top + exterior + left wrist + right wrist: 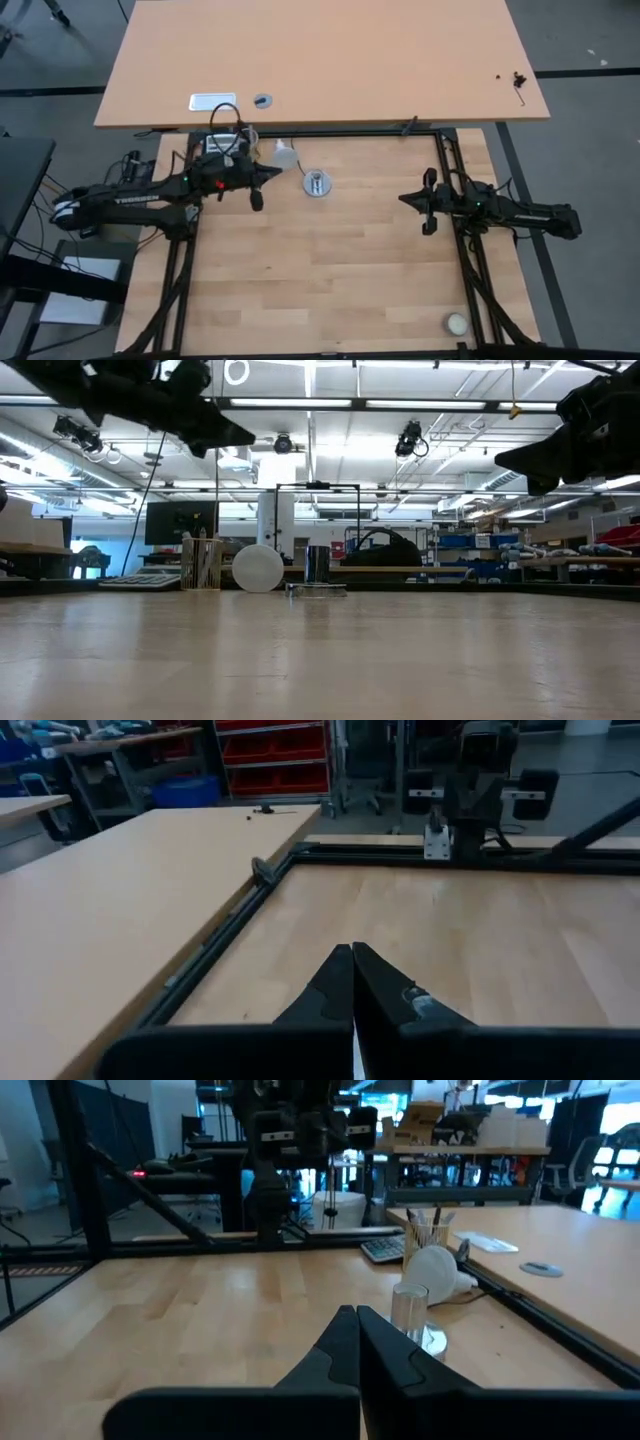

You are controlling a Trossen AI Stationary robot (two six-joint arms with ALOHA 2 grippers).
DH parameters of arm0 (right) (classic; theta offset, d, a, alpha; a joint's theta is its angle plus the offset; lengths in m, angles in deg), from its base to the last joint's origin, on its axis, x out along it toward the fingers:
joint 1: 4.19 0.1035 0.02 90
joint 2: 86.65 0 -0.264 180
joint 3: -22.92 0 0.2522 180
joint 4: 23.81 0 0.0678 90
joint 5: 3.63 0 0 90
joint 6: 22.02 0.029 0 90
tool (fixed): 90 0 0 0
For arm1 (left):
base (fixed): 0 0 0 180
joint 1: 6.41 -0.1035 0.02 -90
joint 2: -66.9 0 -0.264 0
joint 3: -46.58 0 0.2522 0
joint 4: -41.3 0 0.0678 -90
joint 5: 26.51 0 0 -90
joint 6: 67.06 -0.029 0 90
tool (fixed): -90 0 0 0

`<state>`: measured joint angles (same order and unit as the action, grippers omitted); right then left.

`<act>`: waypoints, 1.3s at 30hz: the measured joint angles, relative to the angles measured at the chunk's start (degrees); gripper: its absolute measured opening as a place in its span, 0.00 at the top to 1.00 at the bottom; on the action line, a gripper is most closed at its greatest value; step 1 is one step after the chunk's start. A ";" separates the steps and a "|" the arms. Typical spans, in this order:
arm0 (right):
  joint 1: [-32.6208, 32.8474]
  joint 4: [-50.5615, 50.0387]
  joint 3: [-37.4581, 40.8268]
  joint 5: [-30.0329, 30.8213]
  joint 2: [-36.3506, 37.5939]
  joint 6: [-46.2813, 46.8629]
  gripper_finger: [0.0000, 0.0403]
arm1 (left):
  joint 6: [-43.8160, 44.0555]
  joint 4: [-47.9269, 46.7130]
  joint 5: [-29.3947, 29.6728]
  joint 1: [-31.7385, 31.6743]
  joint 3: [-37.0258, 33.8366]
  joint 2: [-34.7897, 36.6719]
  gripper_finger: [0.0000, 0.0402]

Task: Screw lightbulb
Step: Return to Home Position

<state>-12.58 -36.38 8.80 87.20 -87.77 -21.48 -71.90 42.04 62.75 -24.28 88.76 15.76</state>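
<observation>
One lightbulb (286,155) across three views

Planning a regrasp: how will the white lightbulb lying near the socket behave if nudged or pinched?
Lying on its side, the lightbulb would probably roll in a curve, since its globe tapers to the base. The smooth globe looks slippery to pinch, and likely fragile.

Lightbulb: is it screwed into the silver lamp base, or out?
Out: the lightbulb lies on its side beside the silver lamp base, apart from it.

the lightbulb (284,154) lies near the silver socket (317,184) (apart, not touching it).
</observation>
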 joint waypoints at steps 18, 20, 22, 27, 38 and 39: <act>-3.27 -0.36 0.00 -0.89 -0.10 0.85 0.99 | 2.81 1.07 -1.07 1.08 -17.67 18.77 1.00; -3.67 -0.23 0.00 -0.89 -0.21 1.05 0.99 | 3.43 1.81 -1.03 1.55 -19.31 20.33 1.00; -4.06 -0.40 0.00 -0.89 -0.34 1.30 0.99 | 3.95 2.17 -0.99 2.09 -21.48 21.96 1.00; -4.86 -0.30 0.00 -0.91 -0.76 1.86 0.99 | 4.43 4.04 0.31 3.30 -26.05 26.47 1.00; -6.38 -0.35 0.00 -0.93 -1.02 2.27 0.99 | 4.87 -6.35 6.21 3.39 -27.93 34.47 1.00; -6.52 -0.32 0.00 -0.93 -1.02 2.27 0.99 | 5.03 -7.37 7.06 3.39 -27.93 34.86 1.00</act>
<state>-19.10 -36.71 8.80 86.27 -88.79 -19.21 -66.87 34.67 69.81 -20.89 60.84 50.62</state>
